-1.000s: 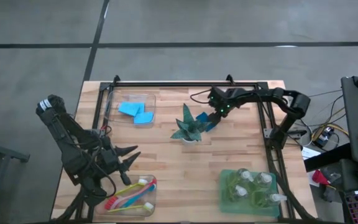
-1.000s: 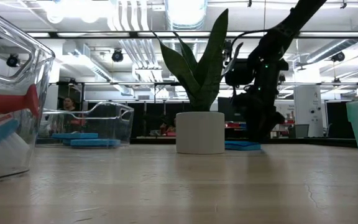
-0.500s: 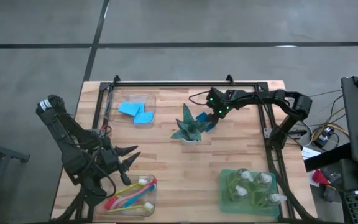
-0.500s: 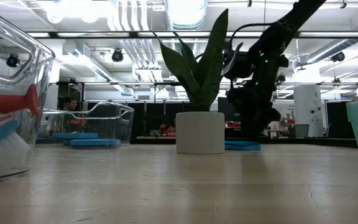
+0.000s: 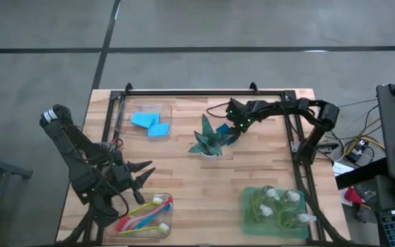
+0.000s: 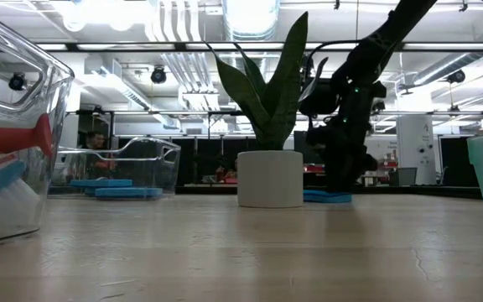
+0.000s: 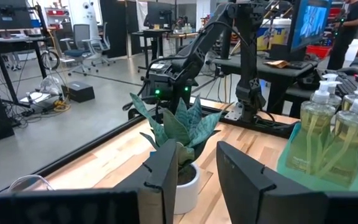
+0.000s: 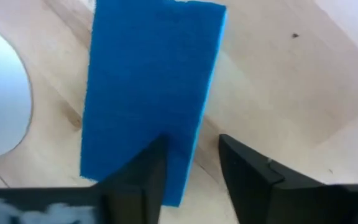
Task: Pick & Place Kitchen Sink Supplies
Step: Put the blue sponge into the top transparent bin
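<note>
A flat blue sponge [image 8: 151, 81] lies on the wooden table just right of the potted plant [image 5: 208, 140]; it also shows in the high view [image 5: 225, 132] and the low view [image 6: 325, 198]. My right gripper [image 8: 194, 155] points steeply down over it, open. One finger [image 8: 142, 174] stands over the sponge's top, the other [image 8: 247, 174] over bare wood beside its long edge. My left gripper [image 5: 146, 175] waits open at the near left with nothing between its fingers [image 7: 166, 180]. My right gripper stands astride one long edge [image 8: 199, 143] of the sponge, coming from above. Whether its fingers touch the sponge I cannot tell. The sponge lies flat on the table.
The white plant pot [image 6: 269, 178] stands close beside the sponge. A clear bin [image 5: 137, 108] at the far left holds blue sponges. A clear bin [image 5: 170, 230] at the near left holds brushes. A green tray [image 5: 249, 195] at the near right holds pump bottles.
My right gripper has edged toward the plant pot and sunk a little, down to the sponge. The sponge has stayed where it was.
</note>
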